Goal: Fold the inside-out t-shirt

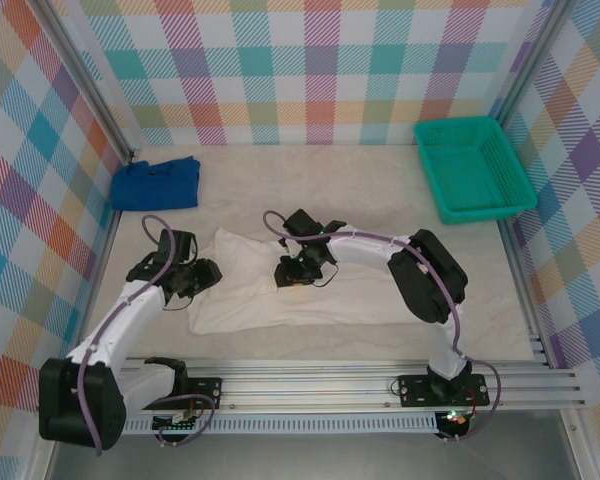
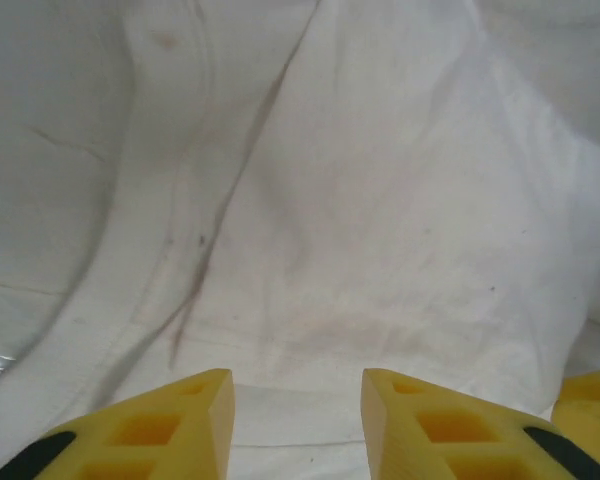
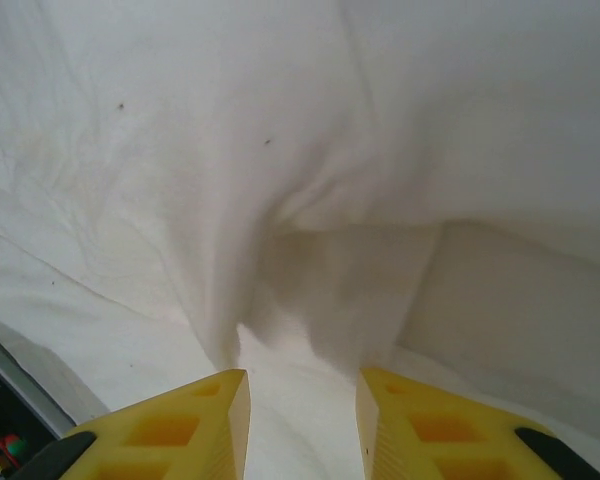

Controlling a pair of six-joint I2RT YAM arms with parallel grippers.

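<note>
the t-shirt (image 1: 330,300) lies long left to right; left gripper (image 1: 206,274) at its left end, right gripper (image 1: 294,274) mid-shirt, both with jaws apart.

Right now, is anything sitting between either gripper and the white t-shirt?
Nothing visible does. The left gripper and the right gripper both hang open right over the t-shirt, with only its fabric below their fingers. The blue cloth and the green basket lie at the back, apart from it.
</note>
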